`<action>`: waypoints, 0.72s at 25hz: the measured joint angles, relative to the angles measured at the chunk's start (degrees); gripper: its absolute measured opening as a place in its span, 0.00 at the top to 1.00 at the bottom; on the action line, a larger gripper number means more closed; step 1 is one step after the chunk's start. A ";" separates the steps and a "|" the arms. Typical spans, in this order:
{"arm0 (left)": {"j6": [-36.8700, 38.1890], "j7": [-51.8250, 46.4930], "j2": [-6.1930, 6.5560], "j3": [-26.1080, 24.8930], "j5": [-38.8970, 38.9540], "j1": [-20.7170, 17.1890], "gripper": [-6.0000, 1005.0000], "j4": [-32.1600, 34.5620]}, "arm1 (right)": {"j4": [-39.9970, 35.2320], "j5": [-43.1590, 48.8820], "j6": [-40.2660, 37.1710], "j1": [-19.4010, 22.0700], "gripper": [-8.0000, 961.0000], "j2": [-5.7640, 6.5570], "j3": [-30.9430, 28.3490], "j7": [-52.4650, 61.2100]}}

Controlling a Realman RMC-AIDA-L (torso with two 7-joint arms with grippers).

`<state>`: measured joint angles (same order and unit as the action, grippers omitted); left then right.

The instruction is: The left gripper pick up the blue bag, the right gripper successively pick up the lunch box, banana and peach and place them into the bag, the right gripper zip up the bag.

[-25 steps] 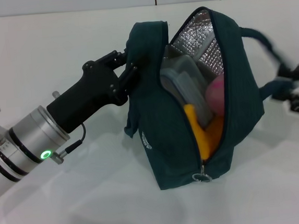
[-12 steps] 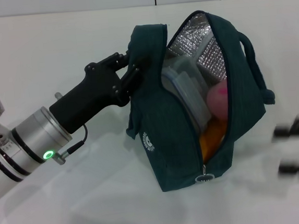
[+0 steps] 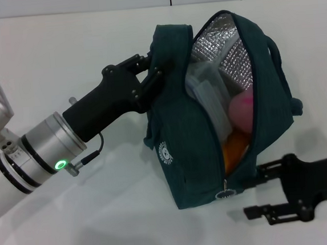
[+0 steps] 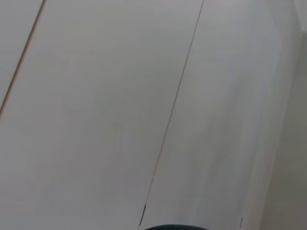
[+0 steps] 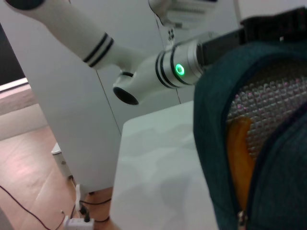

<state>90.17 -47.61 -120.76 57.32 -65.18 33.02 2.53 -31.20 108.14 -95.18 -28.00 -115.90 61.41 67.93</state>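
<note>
A: How will the blue bag (image 3: 183,149) handle?

B: Soft and floppy, I'd judge. It's fabric, dark teal, with a quilted silver lining, and it sags around its load. With three things inside it should be fairly heavy for cloth, so it needs holding while the zip is pulled.

A: Where is it?

B: Centre-right of the head view, on the white table (image 3: 60,51), mouth gaping. The left gripper (image 3: 152,76) comes in from the lower left, jaws pinching the bag's upper edge at its left side.

A: And the contents?

B: The lunch box (image 3: 207,93), clear plastic, stands on edge against the lining. The peach (image 3: 242,108) shows pink just right of it, the banana (image 3: 235,150) orange-yellow below both.

A: Where should the zip be taken?

B: At the metal pull (image 3: 225,194), a small ring at the bag's bottom end. It's tiny and smooth, likely slippery, so a squarely centred pinch seems wise.

A: The right gripper (image 3: 260,194)?

B: Lower right, just beside that pull, fingers spread and holding nothing.
</note>
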 joint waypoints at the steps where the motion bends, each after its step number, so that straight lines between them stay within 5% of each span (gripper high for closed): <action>1: 0.00 0.00 0.00 -0.01 0.00 -0.01 0.73 0.00 | 0.37 -0.26 0.57 -0.33 0.43 -0.08 0.09 0.03; 18: 0.00 0.06 0.00 -0.11 0.61 0.06 0.73 0.02 | 4.64 -2.03 4.72 -5.17 0.47 -0.33 6.84 1.57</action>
<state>90.17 -47.54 -120.76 57.22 -64.57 33.08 2.55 -26.56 106.11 -90.46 -33.17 -116.23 68.25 69.49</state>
